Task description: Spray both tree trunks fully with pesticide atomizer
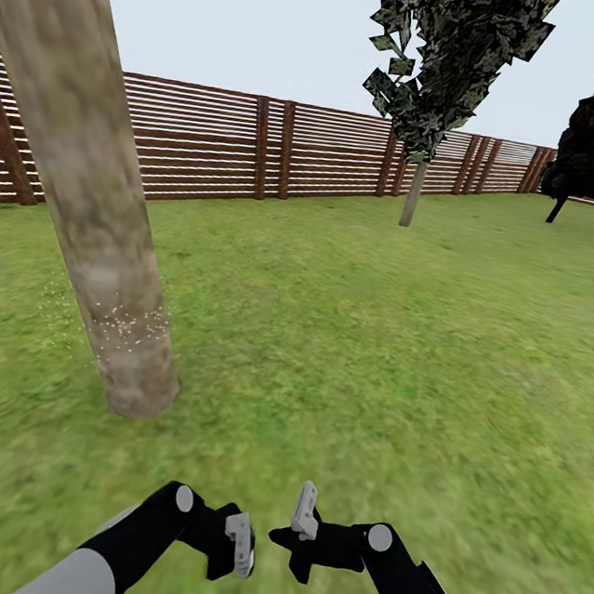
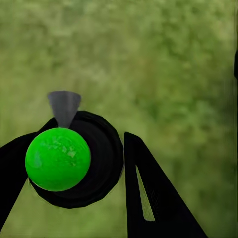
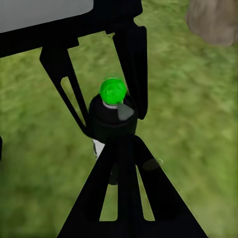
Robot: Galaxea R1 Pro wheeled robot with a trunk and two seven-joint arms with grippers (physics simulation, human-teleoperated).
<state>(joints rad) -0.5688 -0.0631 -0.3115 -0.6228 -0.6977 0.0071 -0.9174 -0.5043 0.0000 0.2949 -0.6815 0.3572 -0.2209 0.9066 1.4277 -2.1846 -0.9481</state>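
Green lawn point(image 1: 375, 345), slatted fence point(image 1: 214, 141)

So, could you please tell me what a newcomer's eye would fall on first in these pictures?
Probably the thick pale tree trunk leaning across the left of the head view, its lower bark flecked with small light specks. Next, the bright green ball atop a black bottle, held between the fingers of the left tool over the grass. Behind runs the brown slatted fence.
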